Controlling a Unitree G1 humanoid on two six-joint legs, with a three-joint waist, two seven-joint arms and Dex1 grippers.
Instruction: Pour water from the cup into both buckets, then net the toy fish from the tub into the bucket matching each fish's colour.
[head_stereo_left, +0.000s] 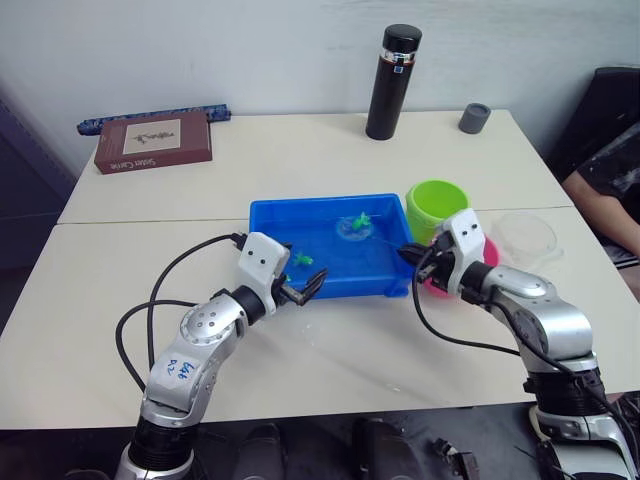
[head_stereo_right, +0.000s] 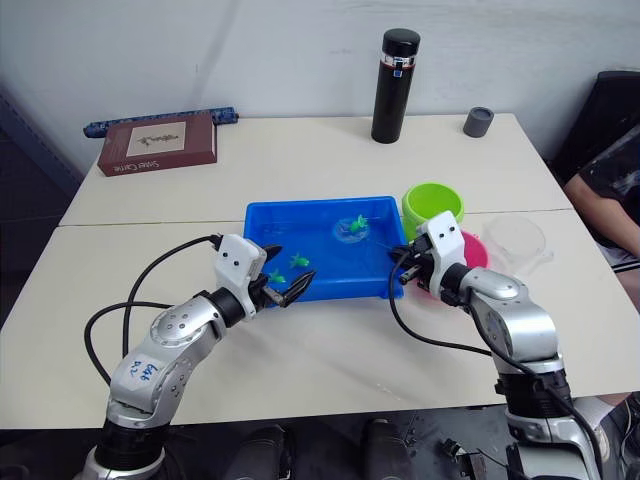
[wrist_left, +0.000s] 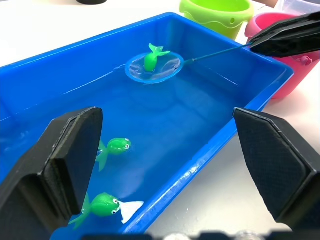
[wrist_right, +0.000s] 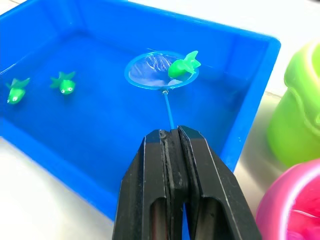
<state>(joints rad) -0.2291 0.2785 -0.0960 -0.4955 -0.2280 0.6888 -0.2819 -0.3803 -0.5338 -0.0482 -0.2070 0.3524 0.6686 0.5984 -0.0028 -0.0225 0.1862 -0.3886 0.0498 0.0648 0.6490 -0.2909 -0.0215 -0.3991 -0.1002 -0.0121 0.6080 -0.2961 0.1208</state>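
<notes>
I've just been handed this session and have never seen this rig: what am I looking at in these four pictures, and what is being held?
It is a humanoid robot with two arms at a table. Two pictures come from its head, looking down; the other two come from cameras on each wrist.

The right end effector is shut on the net, whose hoop sits in the blue tub with a green fish on it. The left end effector is open and empty at the tub's near edge. Two more green fish float in the tub.

Beside the tub stand the green bucket, the pink bucket and the clear cup.
</notes>
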